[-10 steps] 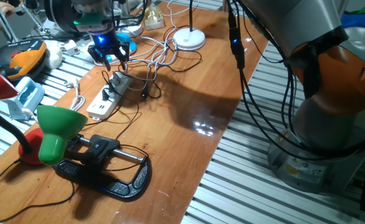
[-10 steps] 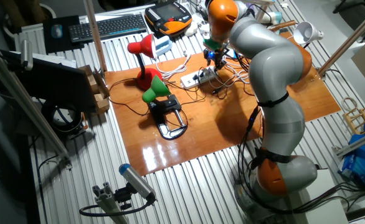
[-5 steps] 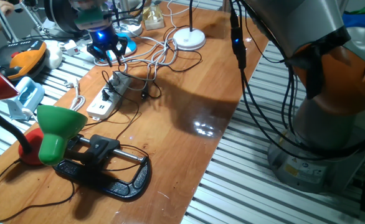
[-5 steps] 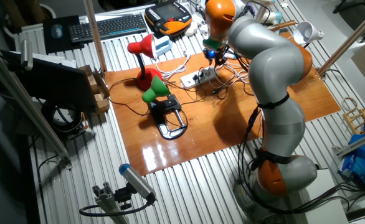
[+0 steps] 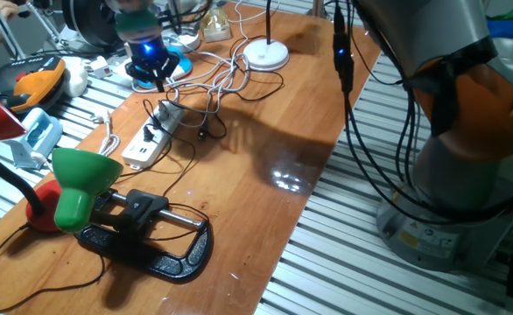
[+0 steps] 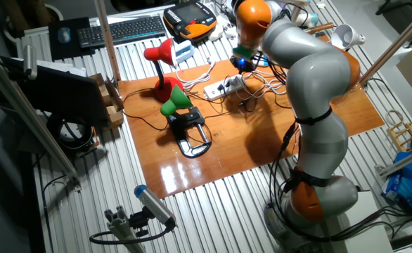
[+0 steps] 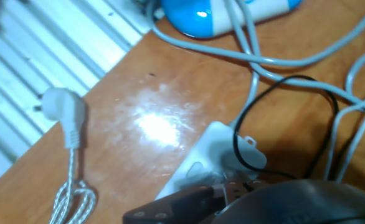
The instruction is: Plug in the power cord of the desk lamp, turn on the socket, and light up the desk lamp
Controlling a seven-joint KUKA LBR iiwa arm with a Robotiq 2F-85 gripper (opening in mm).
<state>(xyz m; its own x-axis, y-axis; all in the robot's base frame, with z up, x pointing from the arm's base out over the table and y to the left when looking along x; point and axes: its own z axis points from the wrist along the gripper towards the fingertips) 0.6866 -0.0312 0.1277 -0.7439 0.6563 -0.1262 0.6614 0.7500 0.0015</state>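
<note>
While the arm has lifted over the last second, the end effector (image 5: 152,73) has drawn straight up, staying over the same spot by the long white rectangular power strip (image 5: 154,133) on the wooden surface (image 5: 265,140). Its fingers are clenched, though the hand view shows only dark blurred shapes at the bottom. It carries nothing visible. The lamp cord's plug is in the strip; another cord's white plug (image 7: 64,111) lies loose at the surface's edge, just beside the strip and not inserted. The desk lamp with the flat round white base (image 5: 266,56) stands well apart. Plugging in is likely done – the lift looks like getting ready to press the strip's switch.
</note>
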